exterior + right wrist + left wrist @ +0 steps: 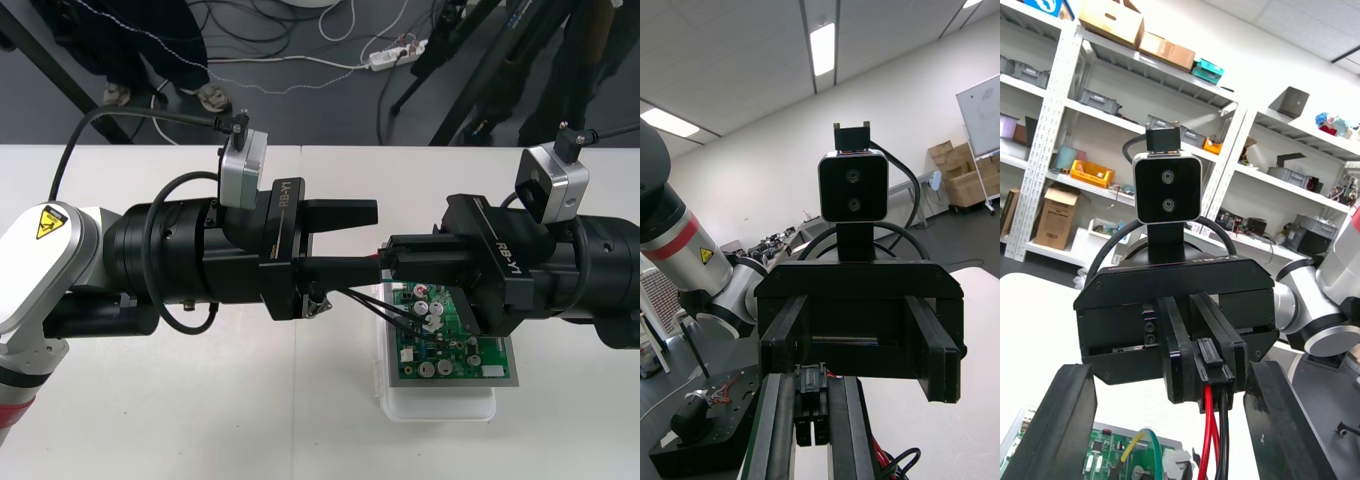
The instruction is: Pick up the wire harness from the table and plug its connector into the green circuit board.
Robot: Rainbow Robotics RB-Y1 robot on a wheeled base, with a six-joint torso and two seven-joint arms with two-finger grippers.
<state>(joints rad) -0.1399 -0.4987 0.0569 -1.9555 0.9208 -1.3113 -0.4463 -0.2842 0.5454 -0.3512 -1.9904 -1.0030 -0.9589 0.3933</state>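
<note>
Looking down on a plain light worktop [150, 420], dark floor beyond. Pick-up done, by the look: one wire harness [395, 310] up off it, plug [1212, 367] clamped in the right hand [392, 262], at 10 o'clock of the one green circuit board [470, 355], wires drooping toward it. Left hand [378, 240] at 9 o'clock, spread wide, empty. Left to do: seating that plug. Two hands, one harness, one board.

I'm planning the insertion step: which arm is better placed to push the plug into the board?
Right. The right gripper is shut on the plug, its wires hanging below, and sits high above the green circuit board. The left gripper faces it, open and holding nothing.
</note>
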